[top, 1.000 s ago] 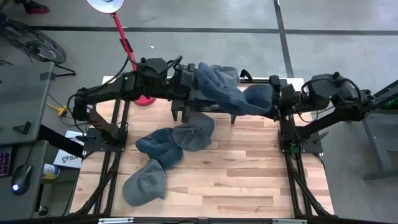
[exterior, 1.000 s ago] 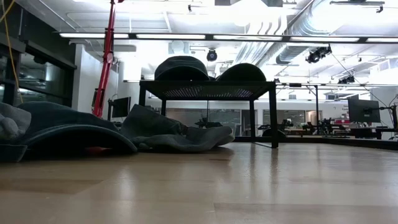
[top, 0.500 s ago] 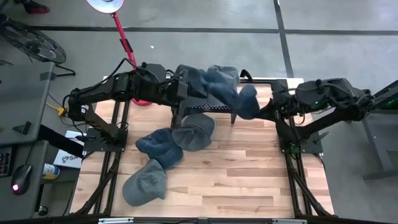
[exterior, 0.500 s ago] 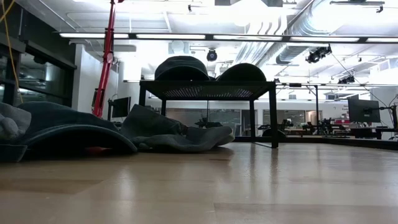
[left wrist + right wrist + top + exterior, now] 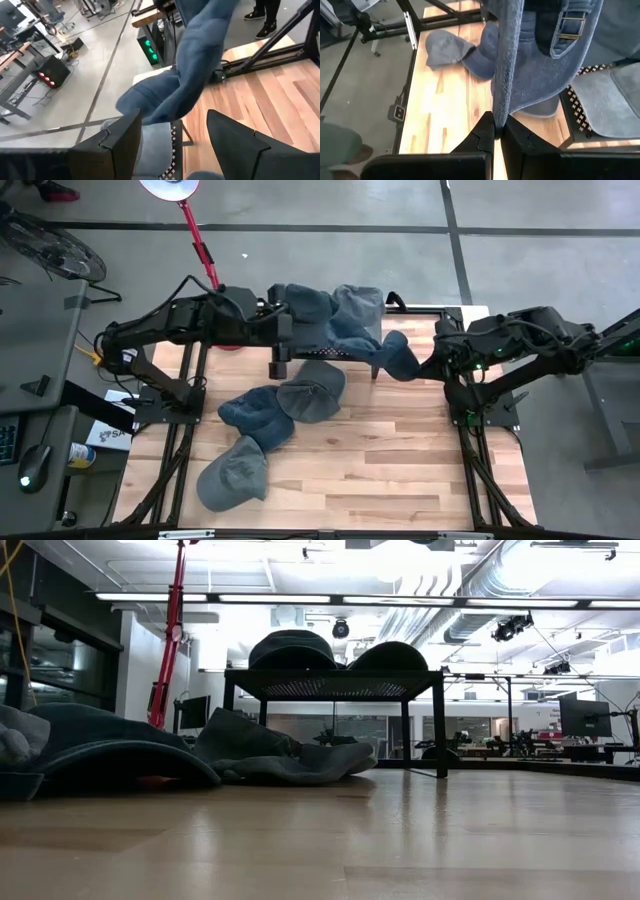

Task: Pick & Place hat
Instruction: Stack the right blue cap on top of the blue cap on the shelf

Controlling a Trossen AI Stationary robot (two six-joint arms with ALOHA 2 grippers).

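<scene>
Denim caps are scattered about the wooden table (image 5: 400, 470) — three lie loose toward its left side (image 5: 268, 420), and two more sit on top of the small black mesh stand (image 5: 330, 352) at the far edge. The right gripper (image 5: 494, 131) has its fingers pinched tight on the brim of one blue cap (image 5: 395, 355), which hangs from it just off the stand's right end, its strap and metal buckle (image 5: 568, 26) dangling in the right wrist view. Across the stand, the left gripper (image 5: 283, 330) hovers by the caps stacked there, its fingers (image 5: 235, 142) spread wide with nothing between them. A red lamp pole (image 5: 200, 245) rises beyond the table's far left corner.
</scene>
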